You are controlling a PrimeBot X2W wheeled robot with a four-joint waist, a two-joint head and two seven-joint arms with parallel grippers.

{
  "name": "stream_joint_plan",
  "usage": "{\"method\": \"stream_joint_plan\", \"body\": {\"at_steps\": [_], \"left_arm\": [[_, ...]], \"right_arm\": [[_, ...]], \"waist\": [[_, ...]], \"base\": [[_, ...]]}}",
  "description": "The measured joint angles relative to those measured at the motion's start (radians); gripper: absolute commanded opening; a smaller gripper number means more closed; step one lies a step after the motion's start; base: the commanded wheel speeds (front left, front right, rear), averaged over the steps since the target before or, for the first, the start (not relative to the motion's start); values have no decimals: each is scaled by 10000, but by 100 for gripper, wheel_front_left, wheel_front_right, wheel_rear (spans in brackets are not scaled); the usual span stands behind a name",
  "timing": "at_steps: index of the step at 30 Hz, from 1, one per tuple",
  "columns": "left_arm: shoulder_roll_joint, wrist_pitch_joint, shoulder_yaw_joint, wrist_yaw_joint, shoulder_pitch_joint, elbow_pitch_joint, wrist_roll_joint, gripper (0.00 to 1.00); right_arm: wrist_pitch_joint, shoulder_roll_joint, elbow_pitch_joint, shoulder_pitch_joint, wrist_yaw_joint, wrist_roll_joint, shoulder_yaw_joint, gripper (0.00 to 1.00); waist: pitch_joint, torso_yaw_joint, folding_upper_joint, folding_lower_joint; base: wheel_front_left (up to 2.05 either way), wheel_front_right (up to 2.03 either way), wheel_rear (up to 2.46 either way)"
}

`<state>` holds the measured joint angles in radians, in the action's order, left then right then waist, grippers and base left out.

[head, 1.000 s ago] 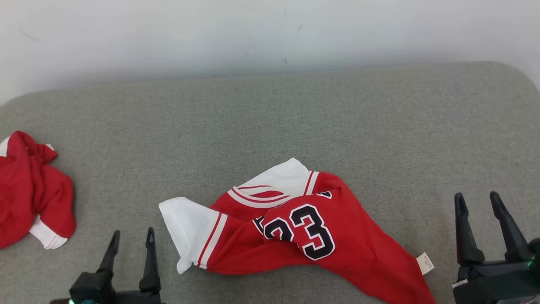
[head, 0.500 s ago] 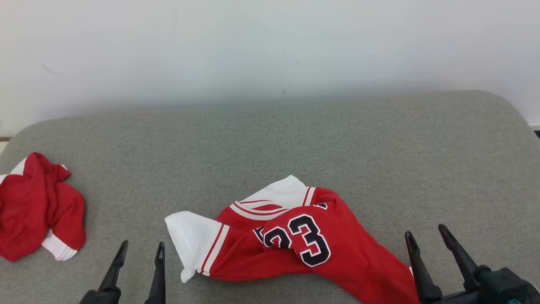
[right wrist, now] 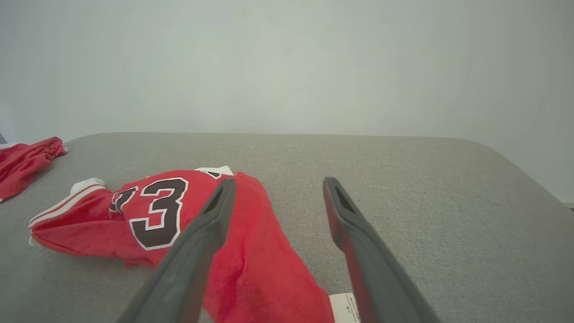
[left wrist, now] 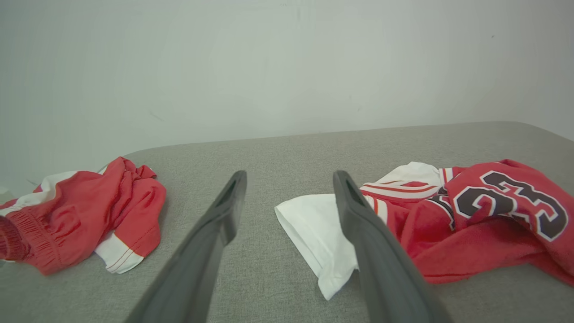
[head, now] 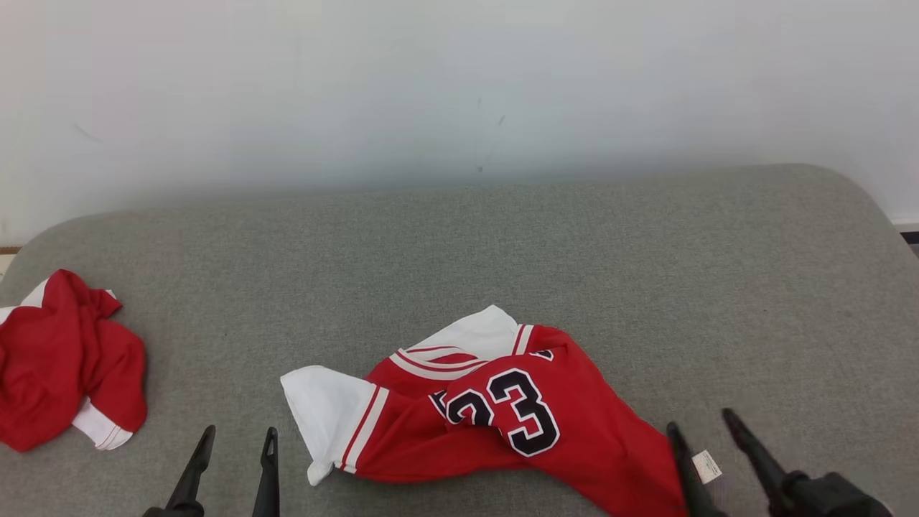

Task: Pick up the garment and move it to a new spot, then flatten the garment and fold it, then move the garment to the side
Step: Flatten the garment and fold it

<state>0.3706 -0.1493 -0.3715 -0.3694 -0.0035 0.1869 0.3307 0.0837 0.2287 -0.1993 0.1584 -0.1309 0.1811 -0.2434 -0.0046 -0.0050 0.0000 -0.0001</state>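
Observation:
The garment (head: 502, 416) is a red jersey with white sleeves and a black "23", lying crumpled near the front middle of the grey cushioned surface (head: 502, 251). It also lies at the right of the left wrist view, garment (left wrist: 471, 215), and at the left of the right wrist view, garment (right wrist: 179, 224). My left gripper (head: 237, 434) stands open at the lower left, just left of the white sleeve, touching nothing. At the lower right, my right gripper (head: 703, 420) is open beside the garment's lower end, near its white tag (head: 706, 467).
A second red and white piece of clothing (head: 64, 366) lies bunched at the surface's left edge, also seen as red clothing (left wrist: 80, 215). A pale wall (head: 459, 86) rises behind the surface. The surface's corners are rounded at the back.
The camera has tilted, so the whole scene sits lower in the picture. Both grippers have sunk toward the bottom edge, and the right one has come left, closer to the garment's tag.

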Motion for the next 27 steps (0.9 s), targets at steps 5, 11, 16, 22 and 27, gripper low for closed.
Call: {"method": "stream_joint_plan", "body": {"at_steps": [5,11,16,22,27], "left_arm": [[-27,6,-56,-105,-81,40,-50,100],[-203,-119,-182,-92,-345,-33,-73,100],[-357,-293,-253,-17,-557,-217,-56,100],[-552,-470,-349,71,-865,-470,-44,100],[-619,-593,-376,82,-981,-640,-13,100]], "right_arm": [[-846,913,247,-343,0,351,-1515,100],[-1749,1898,631,-434,0,669,-2592,100],[-2366,2627,999,-529,0,523,-3193,100],[-2418,2846,1634,-1177,0,201,-3515,58],[-2343,2855,1873,-1510,0,412,-3741,0]], "waist": [[192,22,0,1],[483,148,0,1],[791,227,0,1],[1165,306,1,2],[1354,375,0,2]], "base": [[0,0,0],[0,0,0],[0,0,0],[0,0,0],[0,0,0]]}}
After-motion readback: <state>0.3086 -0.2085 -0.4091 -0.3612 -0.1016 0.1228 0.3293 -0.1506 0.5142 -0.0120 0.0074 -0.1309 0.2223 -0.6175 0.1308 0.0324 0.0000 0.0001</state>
